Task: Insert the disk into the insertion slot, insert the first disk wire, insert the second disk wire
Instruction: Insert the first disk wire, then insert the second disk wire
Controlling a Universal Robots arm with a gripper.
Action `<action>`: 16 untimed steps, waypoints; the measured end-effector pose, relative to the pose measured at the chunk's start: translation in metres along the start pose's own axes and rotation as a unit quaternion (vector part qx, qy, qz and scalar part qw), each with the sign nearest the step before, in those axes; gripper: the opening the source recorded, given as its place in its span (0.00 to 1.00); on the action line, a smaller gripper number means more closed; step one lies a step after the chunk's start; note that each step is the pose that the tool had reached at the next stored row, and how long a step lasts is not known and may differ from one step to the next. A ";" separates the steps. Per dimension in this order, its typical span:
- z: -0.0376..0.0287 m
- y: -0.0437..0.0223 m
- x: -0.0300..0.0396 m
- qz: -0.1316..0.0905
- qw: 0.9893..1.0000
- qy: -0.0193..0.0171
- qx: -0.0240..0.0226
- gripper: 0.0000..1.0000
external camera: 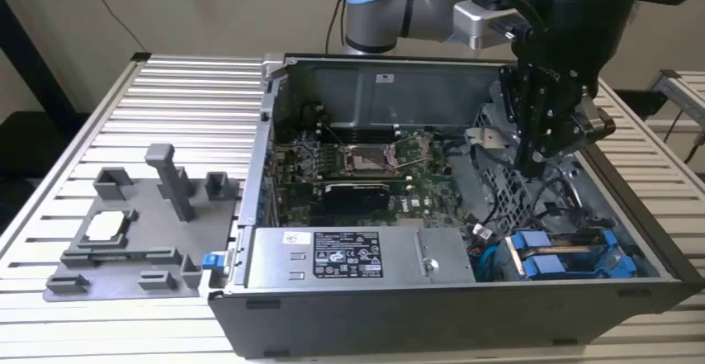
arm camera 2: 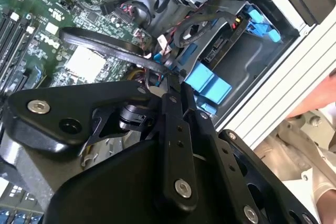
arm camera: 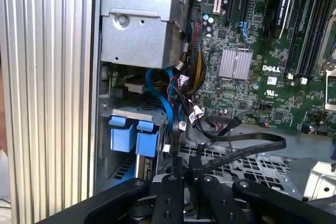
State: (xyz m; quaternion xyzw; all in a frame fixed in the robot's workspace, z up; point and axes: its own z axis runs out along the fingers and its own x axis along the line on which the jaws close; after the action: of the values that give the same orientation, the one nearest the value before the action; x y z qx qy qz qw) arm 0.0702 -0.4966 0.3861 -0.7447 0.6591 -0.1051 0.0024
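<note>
Gripper (arm camera: pixel 184 165) is pinched narrow on the black disk wire (arm camera: pixel 252 142). The disk (external camera: pixel 540 265) sits in the case's (external camera: pixel 441 314) near corner, on the exterior view's right. That stiff loop could twist the plug or snag on neighbouring cables (arm camera: pixel 181 103).

disk wire (arm camera: pixel 252 142) end hidden behind gripper (arm camera: pixel 186 165), arm (external camera: pixel 380 1) cropped

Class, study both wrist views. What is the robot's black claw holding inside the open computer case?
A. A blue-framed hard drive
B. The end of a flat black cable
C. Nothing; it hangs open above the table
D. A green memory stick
B: in both wrist views the black claw is pinched on the end of the flat black cable, while the bright blue-framed drives sit apart from it.
</note>
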 end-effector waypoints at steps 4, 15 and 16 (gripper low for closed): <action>0.0000 0.0000 0.0000 0.000 1.000 0.000 0.000 0.17; 0.0000 -0.0001 0.0001 0.000 1.000 0.000 0.000 0.16; 0.0001 -0.0004 0.0004 0.000 1.000 0.000 0.000 0.16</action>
State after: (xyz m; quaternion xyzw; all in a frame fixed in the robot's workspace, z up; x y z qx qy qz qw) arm 0.0706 -0.4969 0.3860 -0.7447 0.6591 -0.1053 0.0023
